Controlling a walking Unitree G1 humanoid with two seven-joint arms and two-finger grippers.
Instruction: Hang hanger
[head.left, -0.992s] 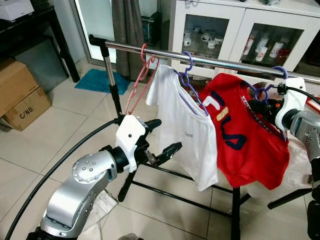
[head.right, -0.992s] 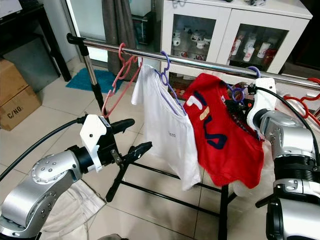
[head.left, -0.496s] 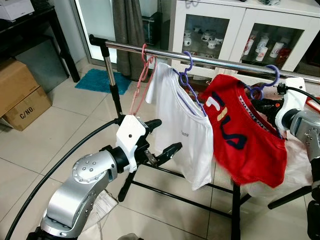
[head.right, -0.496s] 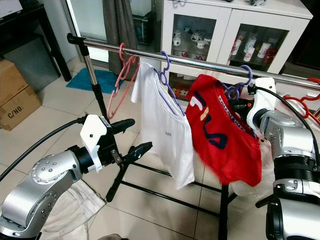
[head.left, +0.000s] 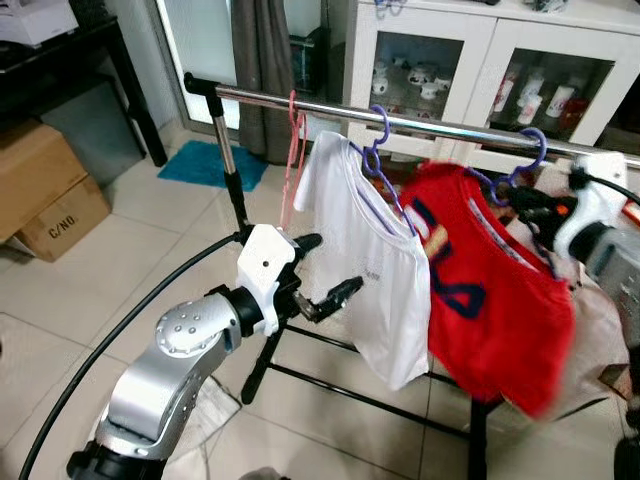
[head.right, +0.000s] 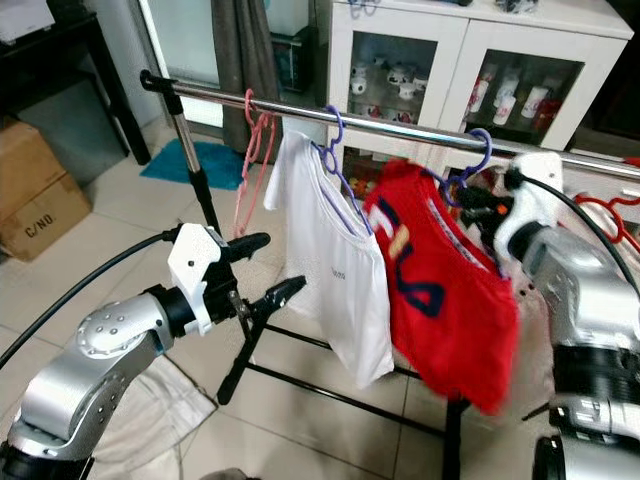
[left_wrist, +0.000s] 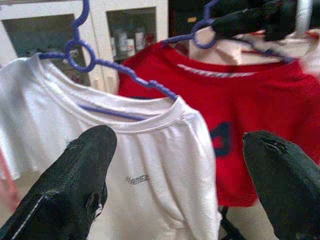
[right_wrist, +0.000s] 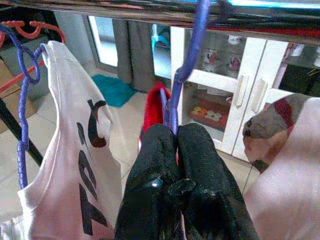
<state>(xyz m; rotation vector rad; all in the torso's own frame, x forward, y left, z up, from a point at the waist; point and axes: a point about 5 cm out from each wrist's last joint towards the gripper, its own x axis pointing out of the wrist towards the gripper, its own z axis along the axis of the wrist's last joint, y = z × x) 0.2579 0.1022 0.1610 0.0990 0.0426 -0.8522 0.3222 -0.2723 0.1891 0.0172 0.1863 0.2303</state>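
The right tool (right_wrist: 175, 150), pinching the purple hanger (head.right: 478, 160), has lifted the red shirt's (head.right: 440, 300) hook onto the rail (head.right: 400, 128); release remains. Left tool (head.right: 265, 275) idles spread.

A home, likely a living or utility room. The floor (head.left: 70, 300) is pale glossy tile, with a teal mat (head.left: 210, 163) by a glass door hung with a grey curtain (head.left: 265, 70). A white cabinet (head.left: 470, 60) with glass doors holds cups and small ornaments. A folding clothes rack (head.left: 300, 102) carries shirts (head.left: 365, 250) on hangers. A cardboard box (head.left: 45, 190) sits beside a dark shelf (head.left: 60, 60).
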